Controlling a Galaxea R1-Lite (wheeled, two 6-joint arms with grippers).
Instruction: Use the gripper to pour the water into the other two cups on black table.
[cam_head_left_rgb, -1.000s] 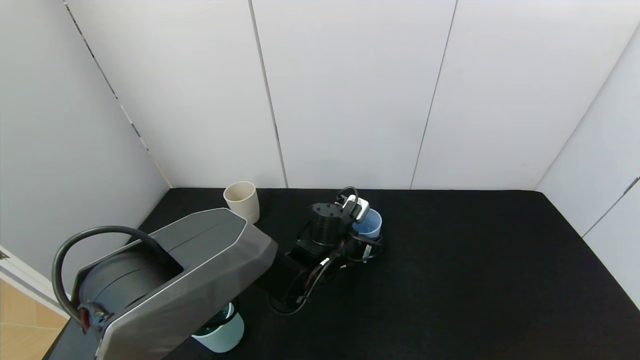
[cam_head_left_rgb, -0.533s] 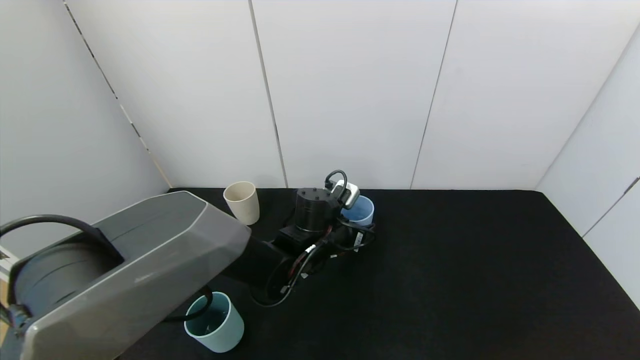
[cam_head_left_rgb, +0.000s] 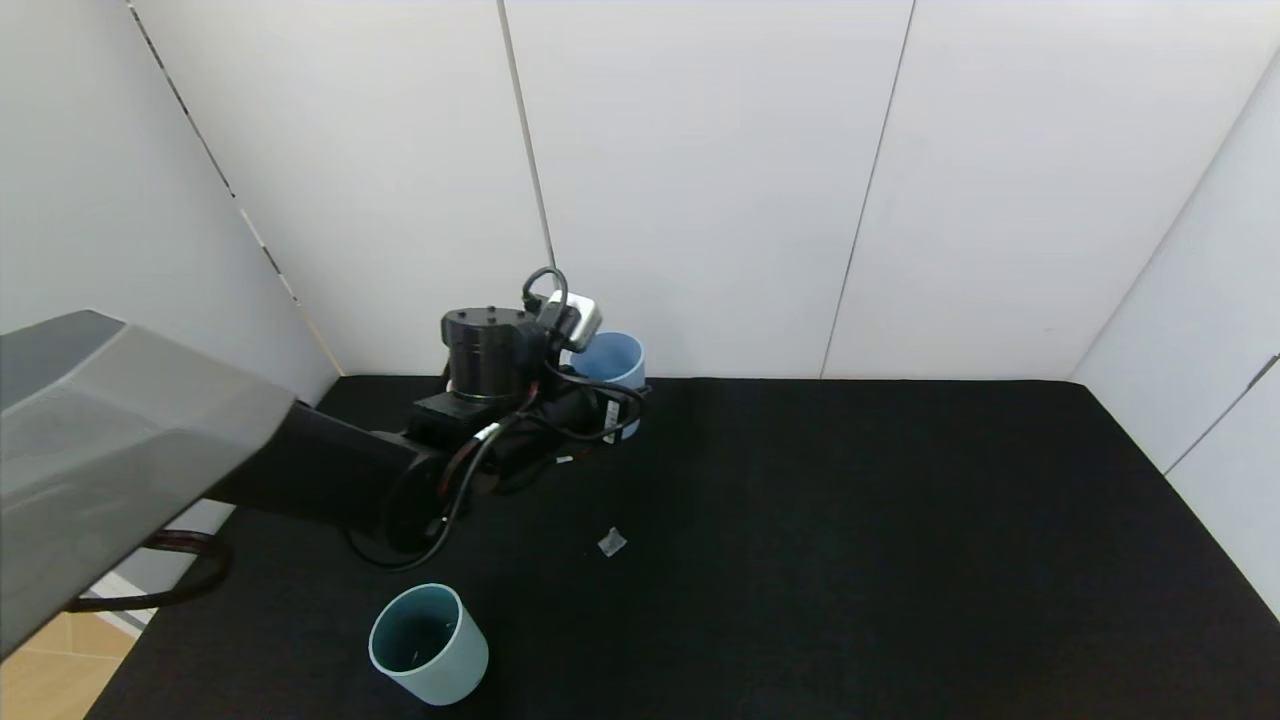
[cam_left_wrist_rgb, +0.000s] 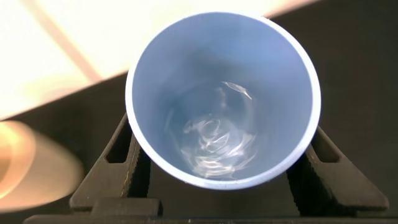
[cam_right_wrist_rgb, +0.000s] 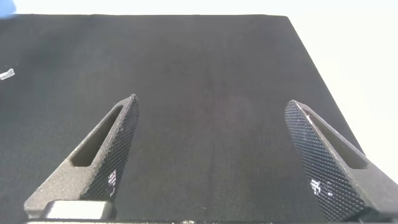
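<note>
My left gripper (cam_head_left_rgb: 603, 405) is shut on the light blue tumbler (cam_head_left_rgb: 610, 362) and holds it upright above the black table (cam_head_left_rgb: 850, 520), near the back wall. In the left wrist view the jaws press both sides of this tumbler (cam_left_wrist_rgb: 155, 68), and a little clear water (cam_left_wrist_rgb: 217, 140) glints at its bottom. The beige cup (cam_left_wrist_rgb: 25, 168) shows blurred beside and below it; in the head view my wrist hides it. The pale teal cup (cam_head_left_rgb: 428, 643) stands upright at the front left. My right gripper (cam_right_wrist_rgb: 214, 143) is open and empty over bare table.
A small clear scrap (cam_head_left_rgb: 611, 541) lies on the table in front of the left gripper. White wall panels (cam_head_left_rgb: 700, 200) close the back and both sides. The table's left edge (cam_head_left_rgb: 140, 640) runs close to the teal cup.
My left arm has lifted the light blue tumbler and carried it left and back, toward where the beige cup stood. The beige cup is now hidden; the scrap is uncovered.
</note>
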